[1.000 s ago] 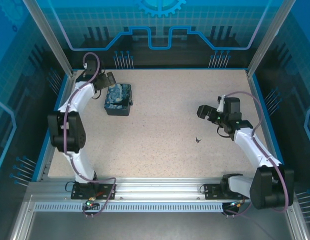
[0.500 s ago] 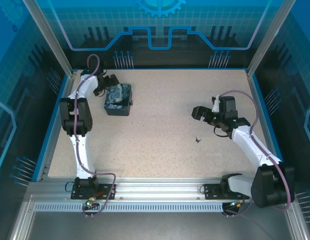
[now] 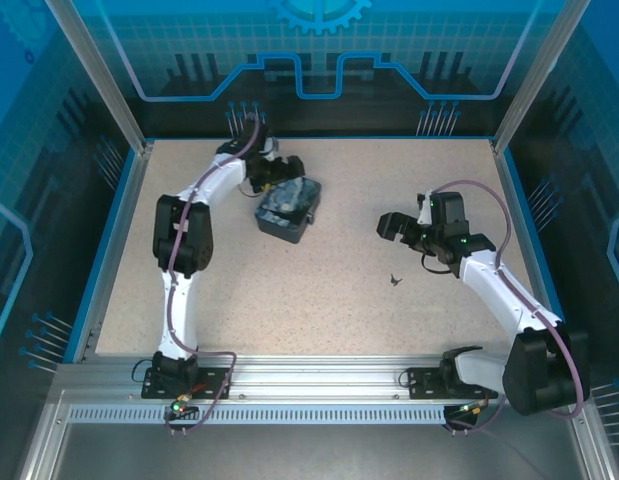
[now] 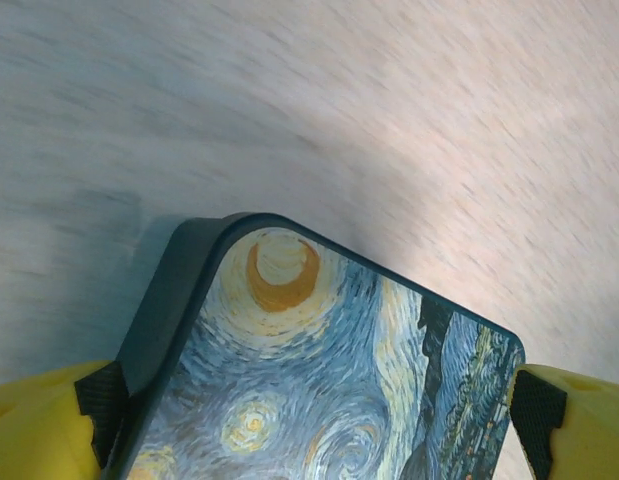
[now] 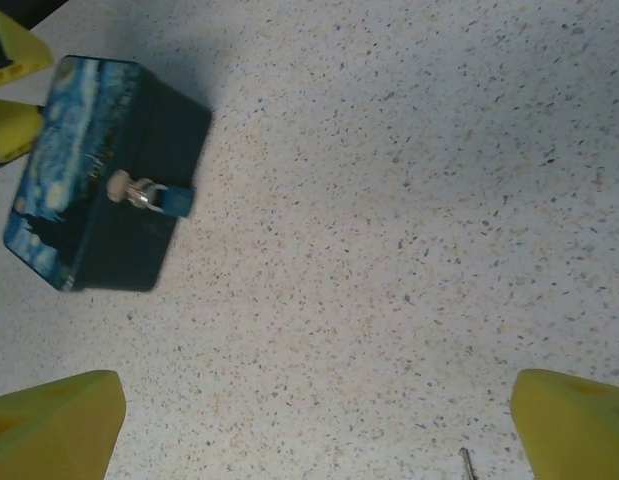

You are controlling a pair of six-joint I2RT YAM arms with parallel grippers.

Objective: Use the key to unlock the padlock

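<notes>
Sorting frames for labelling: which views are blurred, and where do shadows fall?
Left wrist view: the tabletop is streaked by motion blur, while the box looks fairly sharp, a soft shadow on its left. Right wrist view: tabletop speckles crisp, box and padlock slightly soft. Top external view: sharp, evenly lit.

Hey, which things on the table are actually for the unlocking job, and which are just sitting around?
For the job:
padlock, blue-bodied
key, small and dark

Just about:
box, night-sky print, with the padlock at its side
</notes>
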